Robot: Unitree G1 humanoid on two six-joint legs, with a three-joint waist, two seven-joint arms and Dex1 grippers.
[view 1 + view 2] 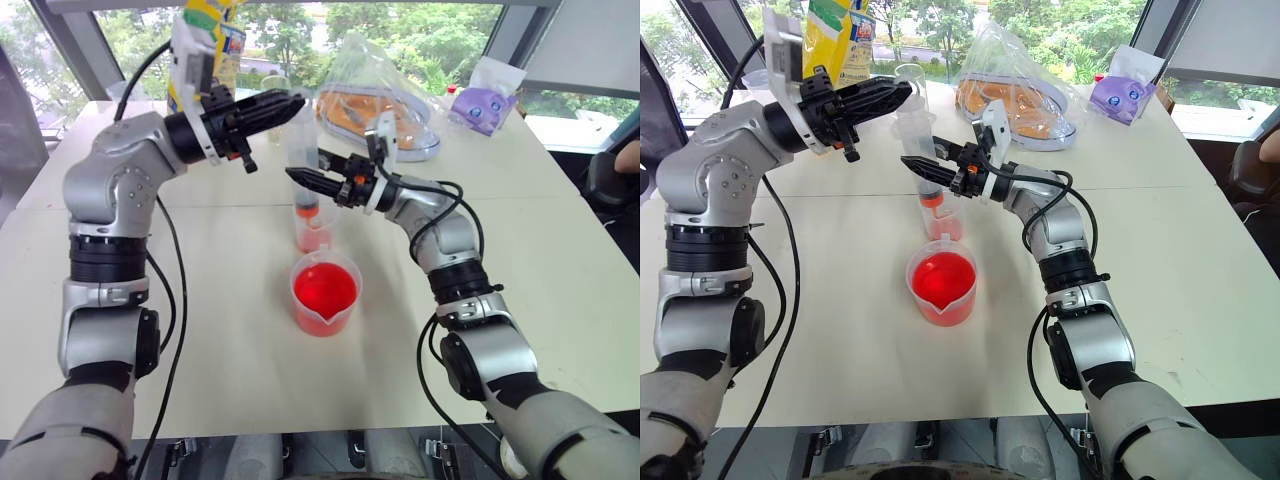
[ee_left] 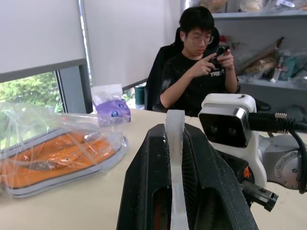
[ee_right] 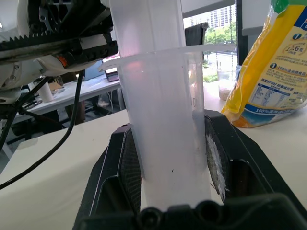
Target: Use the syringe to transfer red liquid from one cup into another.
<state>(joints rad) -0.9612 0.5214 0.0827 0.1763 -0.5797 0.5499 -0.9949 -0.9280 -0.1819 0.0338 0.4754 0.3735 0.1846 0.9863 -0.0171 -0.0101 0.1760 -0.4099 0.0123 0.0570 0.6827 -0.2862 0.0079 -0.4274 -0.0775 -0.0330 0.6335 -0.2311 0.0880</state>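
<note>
Gripper pair clamped on upright syringe (image 1: 923,150): left (image 1: 902,93) seemingly topmost, right (image 1: 912,164) mid-barrel.

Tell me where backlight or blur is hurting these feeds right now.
Left eye view: bright windows wash out the table's far edge. Left wrist view: left gripper close and soft. Right wrist view: the syringe barrel milky, close.

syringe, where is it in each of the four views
Left eye view: the syringe stands upright at upper centre, tip in the small narrow cup.
Right eye view: upper centre again, above the spouted beaker.
Left wrist view: a white plunger part pinched between the left gripper's fingers.
Right wrist view: the barrel runs up the middle, in the right gripper.
Shared landmark: the yellow bag.
</note>
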